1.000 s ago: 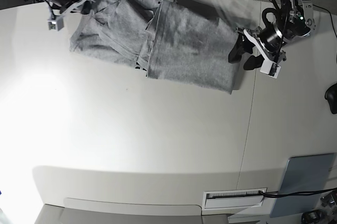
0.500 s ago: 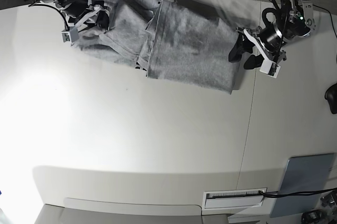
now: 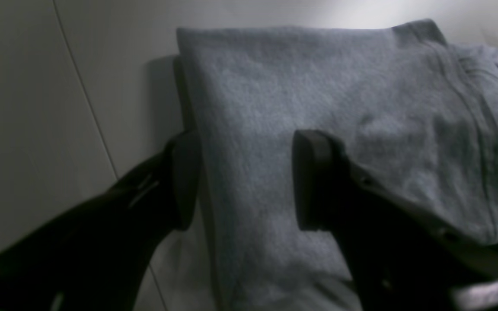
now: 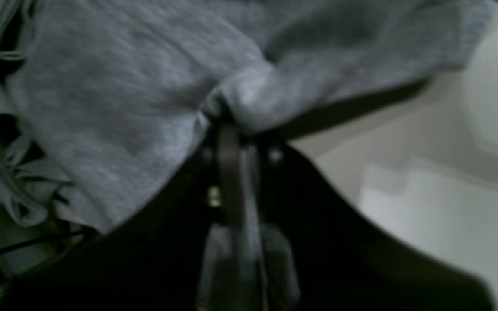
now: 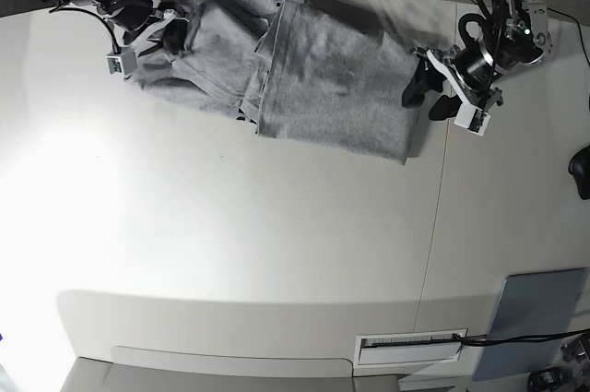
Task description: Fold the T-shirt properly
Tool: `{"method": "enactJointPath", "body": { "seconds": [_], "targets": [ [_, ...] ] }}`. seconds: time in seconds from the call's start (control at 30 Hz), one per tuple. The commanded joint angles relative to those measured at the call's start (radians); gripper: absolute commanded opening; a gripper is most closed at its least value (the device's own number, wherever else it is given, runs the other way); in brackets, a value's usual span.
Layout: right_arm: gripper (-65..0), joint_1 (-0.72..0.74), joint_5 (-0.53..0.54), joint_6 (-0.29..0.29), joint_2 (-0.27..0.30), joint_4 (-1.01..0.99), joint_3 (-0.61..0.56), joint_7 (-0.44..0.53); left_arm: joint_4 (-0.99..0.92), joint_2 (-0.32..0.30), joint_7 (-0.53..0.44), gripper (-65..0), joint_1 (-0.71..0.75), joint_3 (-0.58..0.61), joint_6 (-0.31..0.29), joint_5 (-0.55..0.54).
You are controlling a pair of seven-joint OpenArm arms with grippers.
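Observation:
The heather-grey T-shirt (image 5: 313, 78) lies partly folded along the far side of the table, plain side up; no lettering shows. My right gripper (image 5: 168, 34) is at the shirt's left end, and in the right wrist view it (image 4: 231, 129) is shut on a bunched pinch of the shirt's (image 4: 115, 86) cloth, lifted slightly off the table. My left gripper (image 5: 427, 99) is at the shirt's right folded edge. In the left wrist view it (image 3: 244, 181) is open, with one finger (image 3: 184, 181) beside the edge and the other over the shirt (image 3: 318, 86).
A stiff grey-blue pad (image 5: 539, 318) lies at the near right corner, with a white slotted strip (image 5: 410, 346) beside it. A table seam (image 5: 433, 254) runs front to back right of the shirt. A black object (image 5: 581, 171) sits at the right edge. Cables hang behind the table.
My right gripper moved from off the shirt's left end onto it and shut on the cloth, bunching that end inward. The left arm has hardly moved.

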Motion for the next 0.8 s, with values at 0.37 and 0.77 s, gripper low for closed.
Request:
{"method": "enactJointPath", "body": {
  "seconds": [0.37, 0.77],
  "targets": [
    [-65.0, 0.101, -0.235, 0.058, 0.003, -0.009, 0.218, 0.048, 0.016, -0.01, -0.018, -33.1, -0.005, -0.006, -0.004, -0.018],
    [-65.0, 0.178, 0.081, 0.116, 0.0, 0.253, 0.264, -0.206, 0.016, -0.006, -0.019, -33.1, 0.01, -0.006, -0.003, -0.018]
  ]
}}
